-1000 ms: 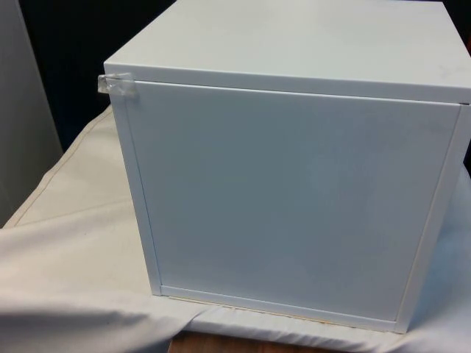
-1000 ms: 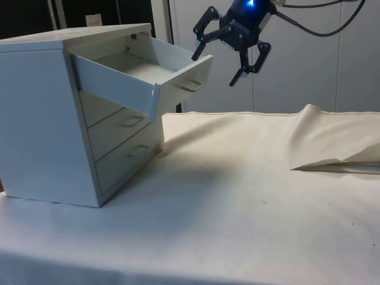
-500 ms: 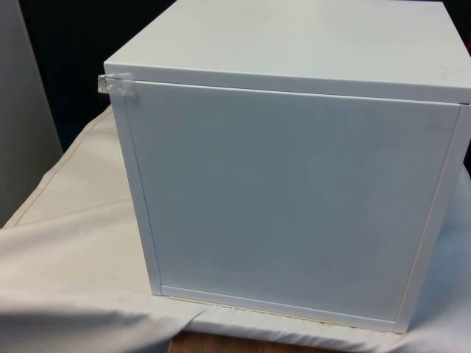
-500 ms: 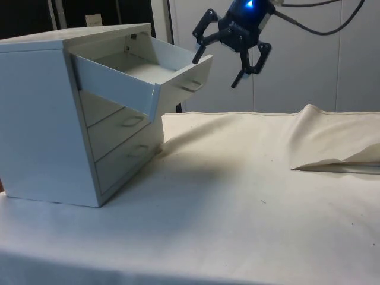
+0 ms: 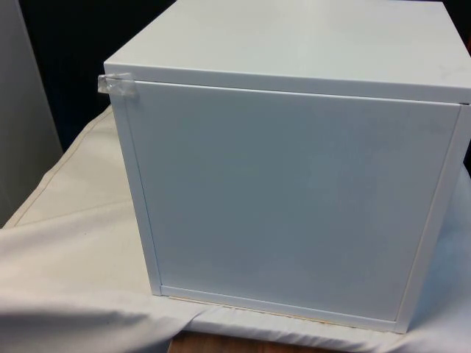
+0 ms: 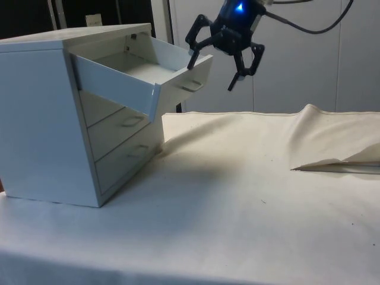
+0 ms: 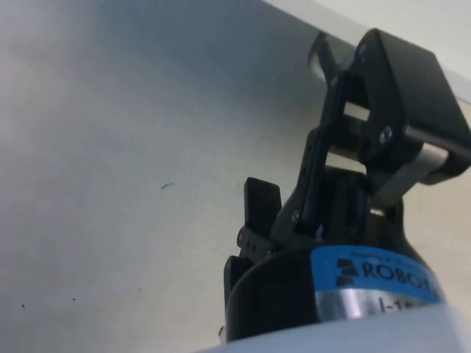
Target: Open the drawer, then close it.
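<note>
Edging nearer the chest of drawers, the gripper hangs with fingers spread just beside the open top drawer, above the white cloth.

Front view: light on the chest of drawers is even and soft; its top panel reads brighter than the back panel, so the light falls from above. A dim band of shadow lies on the white cloth at the lower edge. A strip of clear tape at one corner gives a faint sheen. Side view: the open top drawer casts shade on the fronts beneath, and a broad soft shadow spreads over the cloth beside the chest. Wrist view: my gripper stands dark against pale cloth, which grades from bright to grey; a metal part on me catches a highlight.
</note>
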